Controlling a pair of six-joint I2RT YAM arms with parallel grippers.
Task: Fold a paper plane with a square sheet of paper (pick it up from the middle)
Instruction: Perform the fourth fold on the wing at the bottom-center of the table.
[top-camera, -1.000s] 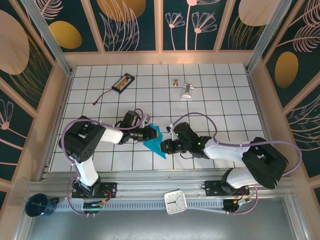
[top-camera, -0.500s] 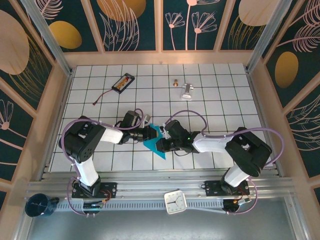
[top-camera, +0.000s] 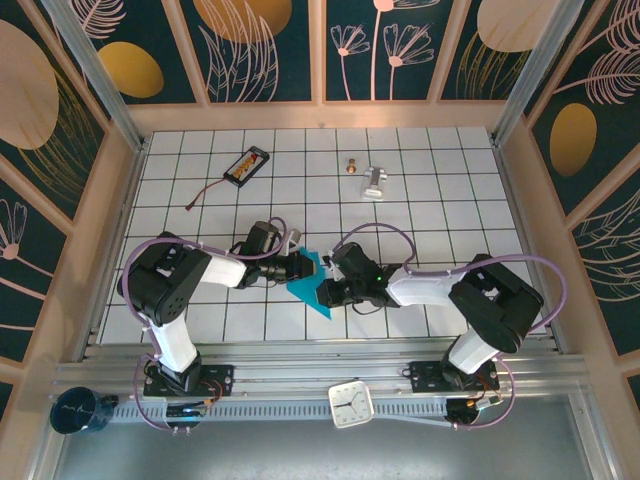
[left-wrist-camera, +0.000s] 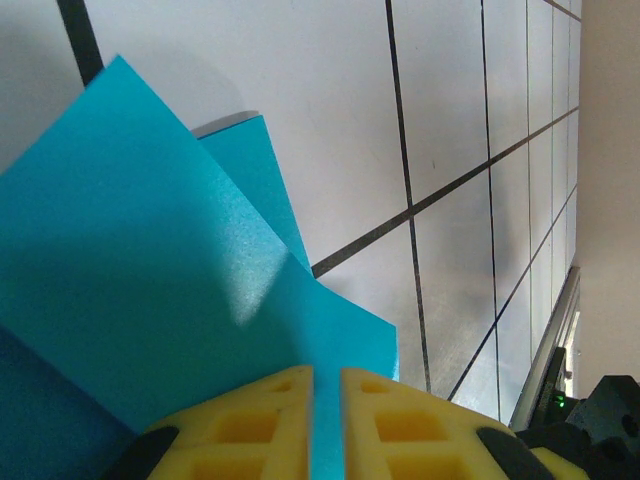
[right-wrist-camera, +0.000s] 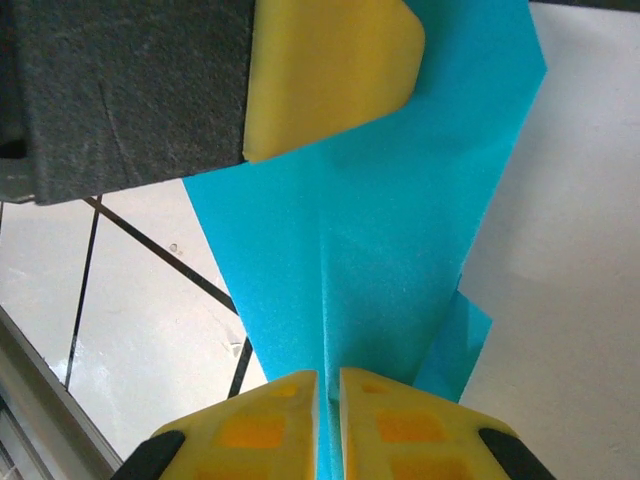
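1. The teal paper, thin, matte and folded into angular overlapping flaps, is midway across the gridded worktop, toward its near edge.
2. The left tool presses on the paper with nearly shut yellow pads.
3. The right tool pinches the creased end.

A white grid-tiled desk sits between dark teal wall panels (gold discs, pale line-drawn flowers) framed in light wood; an aluminium rail edges its near side.
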